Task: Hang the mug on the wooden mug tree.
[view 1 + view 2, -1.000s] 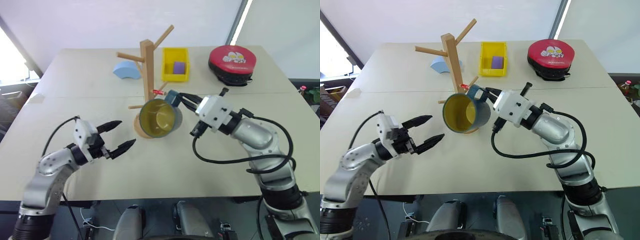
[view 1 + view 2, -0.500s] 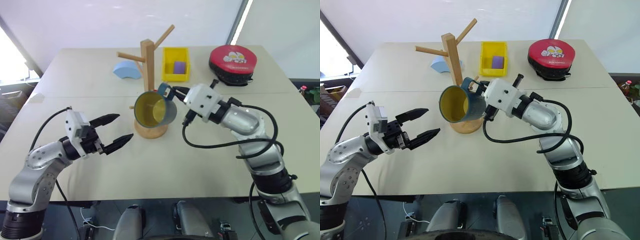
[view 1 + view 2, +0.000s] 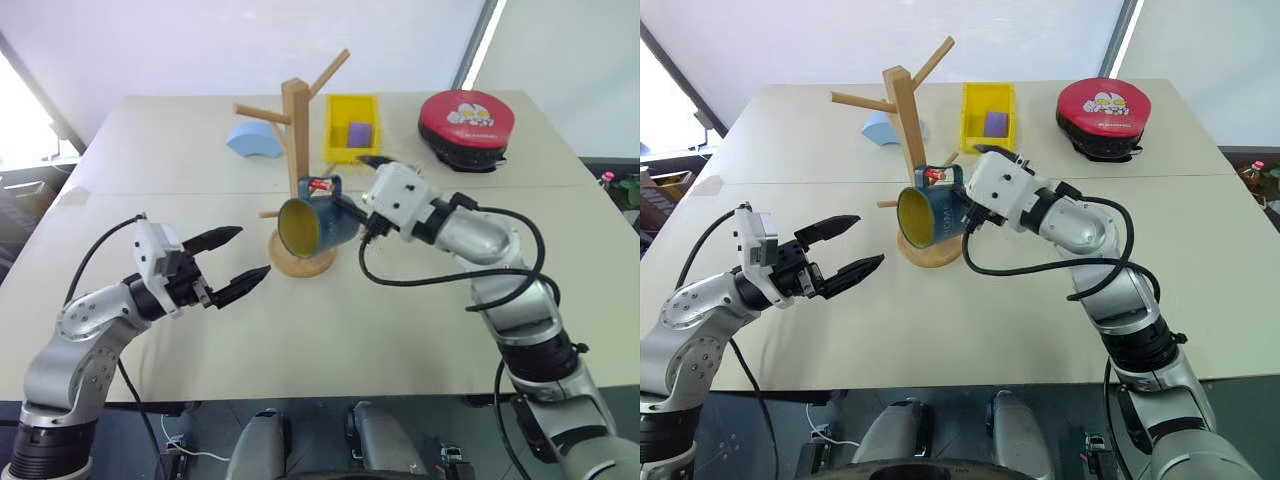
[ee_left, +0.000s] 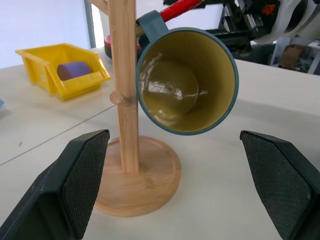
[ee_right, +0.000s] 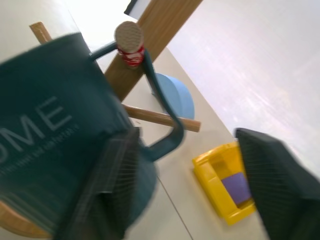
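The dark teal mug (image 3: pixel 316 226) with its yellow inside hangs by its handle (image 5: pixel 167 131) on the red-tipped peg (image 3: pixel 320 184) of the wooden mug tree (image 3: pixel 295 130). Its mouth faces my left side and its body sits just above the round base (image 3: pixel 300 263). My right gripper (image 3: pixel 353 190) is open, its fingers spread on either side of the handle, one finger (image 5: pixel 112 185) close against the mug's wall. My left gripper (image 3: pixel 248 252) hovers open above the table, left of the tree and apart from the mug (image 4: pixel 187 82).
Behind the tree are a yellow bin (image 3: pixel 349 150) holding a purple block (image 3: pixel 357 133), a light blue arch-shaped piece (image 3: pixel 253 142) and a red round case (image 3: pixel 465 120). Several bare pegs stick out higher up the post. The beige table (image 3: pixel 330 340) extends to the front.
My right gripper carried the mug to the tree, slipped its handle over the red-tipped peg and opened. The mug now hangs lower and closer to the post. The left gripper stayed put.
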`<state>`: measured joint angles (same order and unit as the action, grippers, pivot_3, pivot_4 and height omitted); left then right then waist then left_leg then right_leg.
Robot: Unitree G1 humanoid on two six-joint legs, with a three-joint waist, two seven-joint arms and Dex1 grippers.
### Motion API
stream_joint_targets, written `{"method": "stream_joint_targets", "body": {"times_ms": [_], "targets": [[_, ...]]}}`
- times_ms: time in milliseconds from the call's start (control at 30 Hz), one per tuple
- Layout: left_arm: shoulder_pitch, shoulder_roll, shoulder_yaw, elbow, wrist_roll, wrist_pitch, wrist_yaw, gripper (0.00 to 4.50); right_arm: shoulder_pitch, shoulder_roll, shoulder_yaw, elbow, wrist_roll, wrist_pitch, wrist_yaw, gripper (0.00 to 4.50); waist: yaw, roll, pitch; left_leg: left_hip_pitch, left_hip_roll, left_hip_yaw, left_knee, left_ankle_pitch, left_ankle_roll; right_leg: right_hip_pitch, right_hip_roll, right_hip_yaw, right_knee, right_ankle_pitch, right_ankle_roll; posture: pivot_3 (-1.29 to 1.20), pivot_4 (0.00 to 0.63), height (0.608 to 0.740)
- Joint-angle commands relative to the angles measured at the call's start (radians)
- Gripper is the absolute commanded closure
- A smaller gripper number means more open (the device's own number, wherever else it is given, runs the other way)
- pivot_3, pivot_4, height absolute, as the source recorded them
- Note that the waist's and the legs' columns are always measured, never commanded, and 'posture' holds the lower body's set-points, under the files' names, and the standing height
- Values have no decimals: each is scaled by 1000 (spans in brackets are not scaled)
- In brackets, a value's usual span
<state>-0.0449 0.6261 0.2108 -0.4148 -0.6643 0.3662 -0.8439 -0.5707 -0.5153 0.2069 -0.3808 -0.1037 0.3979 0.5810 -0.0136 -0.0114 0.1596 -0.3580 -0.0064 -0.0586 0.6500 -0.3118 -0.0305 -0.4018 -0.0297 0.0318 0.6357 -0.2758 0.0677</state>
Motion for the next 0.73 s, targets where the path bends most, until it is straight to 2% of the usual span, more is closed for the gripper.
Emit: {"method": "stream_joint_targets", "body": {"times_ms": [33, 133, 233, 367, 533, 733], "targets": [[-12, -4, 13, -30, -15, -2, 11, 0, 1, -36, -89, -47, 38, -58, 20, 901, 0, 0, 0, 0, 0, 0, 0, 0, 0, 0, 0, 0, 0, 0, 0, 0, 150, 740], [-11, -18, 30, 1, -13, 14, 51, 0, 91, -70, -204, -60, 168, -97, 94, 901, 6, 0, 0, 0, 0, 0, 0, 0, 0, 1, 0, 0, -1, 0, 0, 0, 150, 740], [-6, -39, 47, 64, 37, 3, 118, 0, 180, -59, -309, -43, 275, -75, 107, 901, 3, 0, 0, 1, 0, -1, 0, 0, 0, 3, -1, -1, -2, 0, 0, 0, 150, 740], [12, -108, 104, 202, 137, -89, 255, 0, 343, 34, -402, 47, 389, -29, 56, 901, -1, -1, -1, 2, 0, -1, -1, 0, 0, 3, 0, -1, -1, 0, 0, 0, 150, 740], [32, -179, 163, 338, 228, -176, 397, 0, 443, 116, -403, 144, 386, -97, 13, 901, -1, -1, 0, 2, 1, -1, -1, 0, 0, 2, 1, -1, 1, 0, 0, 0, 150, 740], [77, -204, 152, 353, 259, -211, 402, 0, 445, 139, -376, 246, 361, -181, 3, 901, 2, -1, -1, 2, 0, 0, 1, 0, 0, 2, 0, -1, 1, 0, 0, 0, 150, 740]]}}
